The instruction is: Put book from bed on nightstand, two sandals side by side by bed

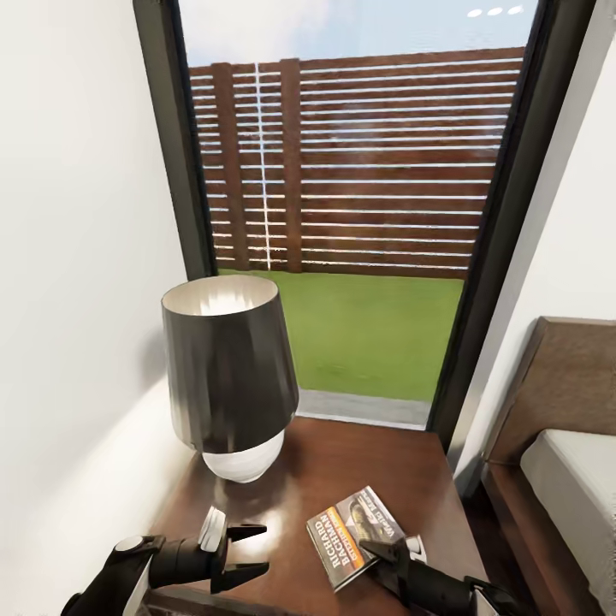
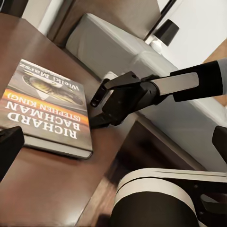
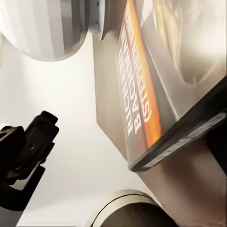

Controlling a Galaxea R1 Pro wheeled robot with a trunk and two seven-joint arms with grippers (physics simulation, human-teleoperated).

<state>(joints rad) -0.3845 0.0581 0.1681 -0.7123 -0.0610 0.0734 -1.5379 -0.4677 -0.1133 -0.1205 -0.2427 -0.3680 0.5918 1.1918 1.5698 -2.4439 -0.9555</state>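
The book point(image 1: 355, 535), a dark paperback with an orange band, lies flat on the glossy reddish-brown nightstand point(image 1: 342, 462), right of centre. My right gripper point(image 1: 387, 554) sits low at the book's near right corner. In the left wrist view its jaws stand slightly apart, and the right gripper point(image 2: 93, 112) is just off the book point(image 2: 45, 106) rather than clamped on it. The cover point(image 3: 156, 85) looms close in the right wrist view. My left gripper point(image 1: 261, 547) hovers open over the nightstand's front left, holding nothing. The sandals are out of view.
A dark-shaded lamp point(image 1: 227, 368) with a white base stands on the nightstand's back left. A white wall runs along the left, and a tall dark-framed window point(image 1: 342, 214) is straight ahead. The bed point(image 1: 573, 479) with its brown headboard point(image 1: 573, 376) lies to the right.
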